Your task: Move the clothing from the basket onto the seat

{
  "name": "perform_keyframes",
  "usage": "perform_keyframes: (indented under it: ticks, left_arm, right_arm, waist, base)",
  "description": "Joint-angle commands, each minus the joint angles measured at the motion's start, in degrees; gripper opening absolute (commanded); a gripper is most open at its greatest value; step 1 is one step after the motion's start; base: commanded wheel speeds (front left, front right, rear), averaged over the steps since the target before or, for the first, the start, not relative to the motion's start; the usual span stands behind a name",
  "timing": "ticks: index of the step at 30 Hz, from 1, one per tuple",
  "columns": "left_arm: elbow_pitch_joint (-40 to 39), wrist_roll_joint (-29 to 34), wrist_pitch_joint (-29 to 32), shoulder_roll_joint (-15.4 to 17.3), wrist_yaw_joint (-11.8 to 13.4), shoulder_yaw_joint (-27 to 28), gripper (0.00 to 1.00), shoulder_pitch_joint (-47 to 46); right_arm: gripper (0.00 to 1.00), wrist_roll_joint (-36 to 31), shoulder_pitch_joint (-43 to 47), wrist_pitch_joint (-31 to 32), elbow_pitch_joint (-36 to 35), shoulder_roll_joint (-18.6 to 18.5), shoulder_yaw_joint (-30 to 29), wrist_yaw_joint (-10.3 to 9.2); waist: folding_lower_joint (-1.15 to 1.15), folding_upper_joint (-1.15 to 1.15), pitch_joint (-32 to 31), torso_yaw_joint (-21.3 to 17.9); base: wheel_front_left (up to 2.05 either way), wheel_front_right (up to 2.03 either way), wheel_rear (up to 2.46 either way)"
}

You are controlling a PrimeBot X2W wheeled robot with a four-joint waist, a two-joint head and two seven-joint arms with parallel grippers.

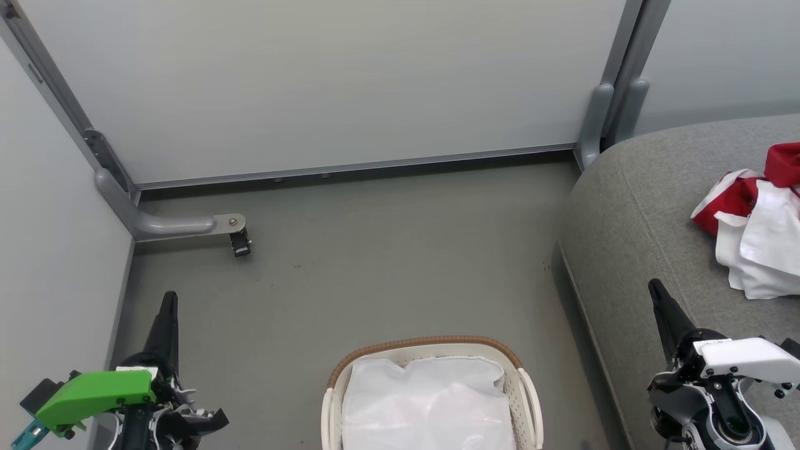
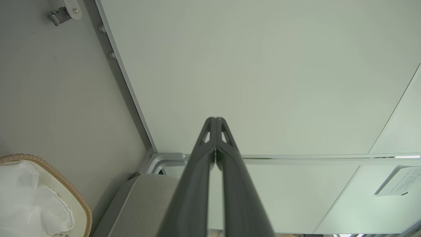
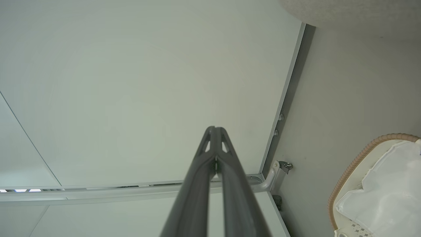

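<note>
Fingers of left gripper (image 1: 168, 306) and right gripper (image 1: 657, 294) were pressed together, empty, seemingly since red-and-white soft garments (image 1: 756, 219) already lay on the grey woven sofa cushion (image 1: 637, 206), right.

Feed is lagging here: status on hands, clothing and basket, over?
Left hand shut, empty; right hand shut, empty. Clothing heaped on the seat. Basket: white liner showing, no garments visible. Nothing in the way.

Basket (image 1: 425, 342) and clothing (image 1: 769, 250) partly off-frame

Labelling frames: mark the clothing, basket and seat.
red and white clothing pile (image 1: 765, 250), head view, white garment's middle
white perforated plastic basket (image 1: 425, 342), head view, brown woven rim
grey fabric seat (image 1: 631, 237), head view, bare cushion top
</note>
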Motion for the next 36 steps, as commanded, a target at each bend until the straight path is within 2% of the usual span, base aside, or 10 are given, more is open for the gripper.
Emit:
perform_keyframes:
  ticks: [1, 36]
  left_arm:
    - [-0.4, -1.31, 0.23, 0.37, -0.37, 0.26, 0.0, -0.92]
    - [-0.37, -1.35, 0.34, 0.38, -0.38, 0.24, 0.0, -0.87]
  right_arm:
    - [0.0, 1.04, 0.65, 0.48, -0.35, -0.12, -0.26, -0.01]
    - [0.0, 1.21, 0.62, 0.48, -0.33, -0.11, -0.25, -0.01]
  waist:
    - [0.0, 0.46, -0.03, 0.0]
    - [0.0, 0.46, -0.05, 0.0]
  base:
    - [0.0, 0.0, 0.0]
    - [0.0, 0.0, 0.0]
